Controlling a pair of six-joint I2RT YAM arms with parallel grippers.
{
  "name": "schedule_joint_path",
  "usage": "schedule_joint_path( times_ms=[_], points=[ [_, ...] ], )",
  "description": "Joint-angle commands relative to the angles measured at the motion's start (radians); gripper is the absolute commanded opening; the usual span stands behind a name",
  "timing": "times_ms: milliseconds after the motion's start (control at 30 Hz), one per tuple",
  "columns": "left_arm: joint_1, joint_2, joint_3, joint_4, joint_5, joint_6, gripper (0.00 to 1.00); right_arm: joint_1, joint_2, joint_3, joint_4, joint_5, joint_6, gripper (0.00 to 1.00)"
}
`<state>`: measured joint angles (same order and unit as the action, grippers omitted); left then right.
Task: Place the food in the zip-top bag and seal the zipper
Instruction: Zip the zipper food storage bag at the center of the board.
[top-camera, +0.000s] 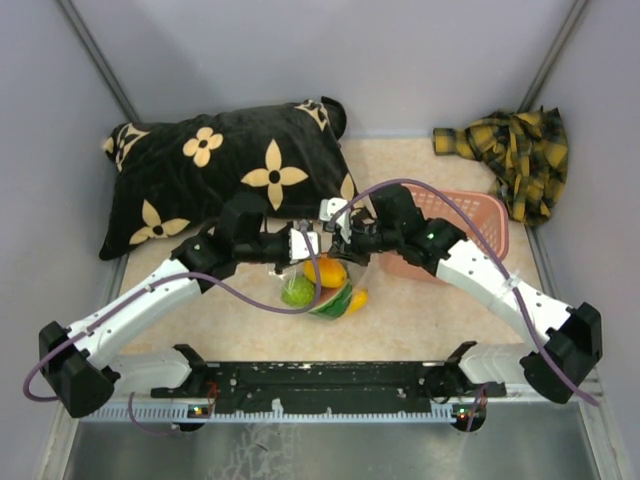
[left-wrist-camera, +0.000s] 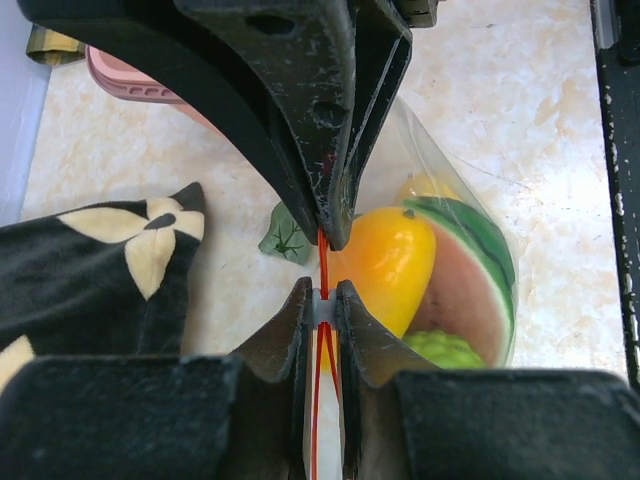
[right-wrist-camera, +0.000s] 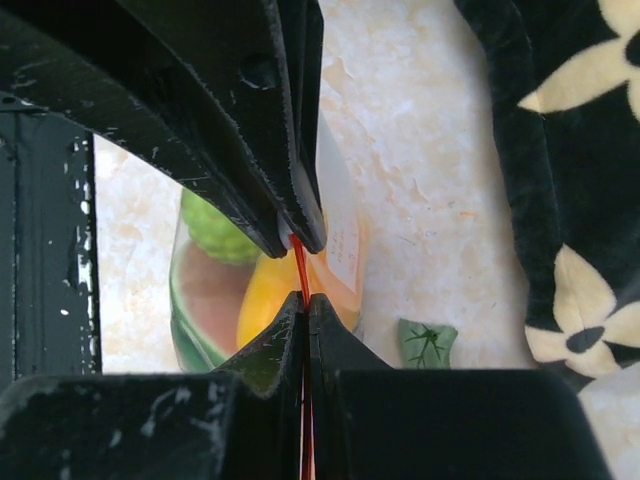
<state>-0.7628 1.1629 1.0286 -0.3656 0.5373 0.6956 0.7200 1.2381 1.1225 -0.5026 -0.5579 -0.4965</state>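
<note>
Soft, even overhead light, bright, barely a shadow on the table (top-camera: 410, 320). Left gripper (left-wrist-camera: 323, 268) fills the frame, near black, blurred at the lower edge, crisp at the tips pinching the zipper (left-wrist-camera: 323, 250), glowing red. Faint glare on the zip-top bag (left-wrist-camera: 455, 170) just beyond. Right gripper (right-wrist-camera: 302, 268) equally dark, foreground mushy.
</note>
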Motion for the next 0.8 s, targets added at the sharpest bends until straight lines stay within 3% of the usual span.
schedule_joint_path(
  times_ms=[0, 300, 767],
  points=[
    [-0.011, -0.031, 0.014, -0.005, -0.047, 0.010, 0.00, 0.000, -0.065, 0.018, 0.035, 0.150, 0.005, 0.00],
    [-0.013, -0.052, 0.014, -0.080, -0.132, -0.013, 0.00, -0.091, -0.217, -0.082, 0.135, 0.189, 0.073, 0.00],
    [-0.012, -0.127, -0.019, -0.098, -0.295, -0.013, 0.00, -0.177, -0.278, -0.122, 0.129, 0.262, 0.165, 0.00]
  ],
)
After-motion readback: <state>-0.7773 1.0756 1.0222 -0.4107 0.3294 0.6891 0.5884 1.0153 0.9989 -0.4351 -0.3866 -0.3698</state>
